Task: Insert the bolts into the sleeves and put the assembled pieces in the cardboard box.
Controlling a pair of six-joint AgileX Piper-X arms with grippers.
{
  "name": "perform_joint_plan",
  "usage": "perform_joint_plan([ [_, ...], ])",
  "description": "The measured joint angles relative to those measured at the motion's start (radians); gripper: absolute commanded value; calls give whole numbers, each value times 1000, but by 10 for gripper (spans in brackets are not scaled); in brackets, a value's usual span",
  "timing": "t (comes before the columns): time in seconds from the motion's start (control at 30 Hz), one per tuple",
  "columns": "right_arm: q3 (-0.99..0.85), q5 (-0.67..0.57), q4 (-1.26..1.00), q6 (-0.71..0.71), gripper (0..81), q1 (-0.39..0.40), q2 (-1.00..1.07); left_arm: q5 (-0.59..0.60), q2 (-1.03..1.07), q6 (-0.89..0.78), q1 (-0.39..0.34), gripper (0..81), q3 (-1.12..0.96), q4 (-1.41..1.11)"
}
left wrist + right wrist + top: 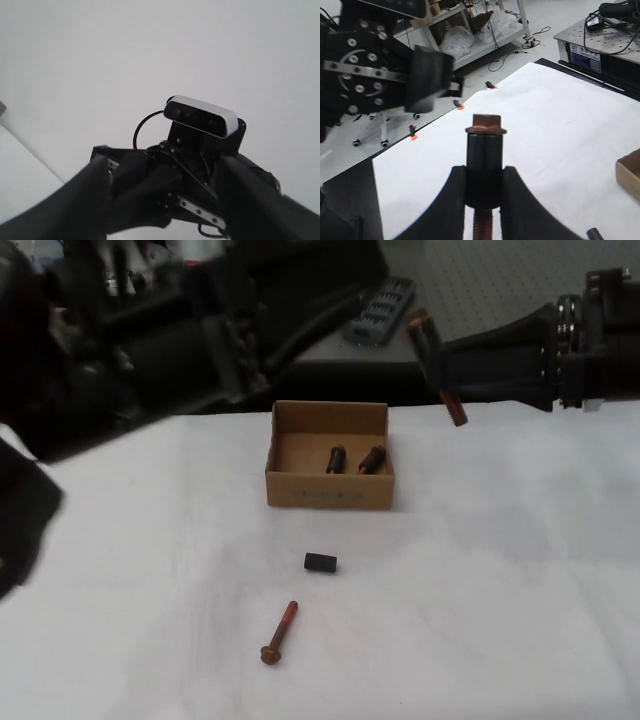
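Note:
My right gripper (pixel 484 176) is shut on a black sleeve (pixel 483 167) with a copper bolt through it; the bolt head (pixel 486 123) sticks out past the fingers. In the high view this assembled piece (pixel 437 368) hangs in the air behind and right of the cardboard box (pixel 330 495), which holds two assembled pieces (pixel 353 459). A loose black sleeve (pixel 320 562) lies in front of the box and a loose copper bolt (pixel 279 632) nearer still. My left gripper (pixel 165 172) is raised, its dark fingers (pixel 92 197) spread wide with nothing between them, facing the right arm's wrist camera (pixel 200 116).
White cloth (pixel 480 590) covers the bench. The left arm's dark bulk (pixel 150 330) rises at the back left. A grey ribbed part (pixel 380 310) lies on the dark surface behind the bench. The box's corner (pixel 627 172) shows in the right wrist view.

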Motion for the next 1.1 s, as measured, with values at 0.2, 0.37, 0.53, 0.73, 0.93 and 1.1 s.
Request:
perform_joint_plan([
  [0.2,-11,11,-70,34,19,0,95,178,-232,225,49,185,0,406],
  [0.37,-114,43,-105,73,19,0,313,81,-433,464,51,118,0,807],
  [0.53,-308,77,-110,90,19,0,530,-204,-662,656,51,104,0,1286],
  [0.73,-637,119,-116,210,19,0,864,-400,-800,721,51,104,0,1492],
  [0.93,-872,141,-55,277,19,0,1082,-442,-853,747,51,104,0,1549],
  [1.1,-1011,212,66,285,19,0,1218,-450,-856,751,51,104,0,1556],
])
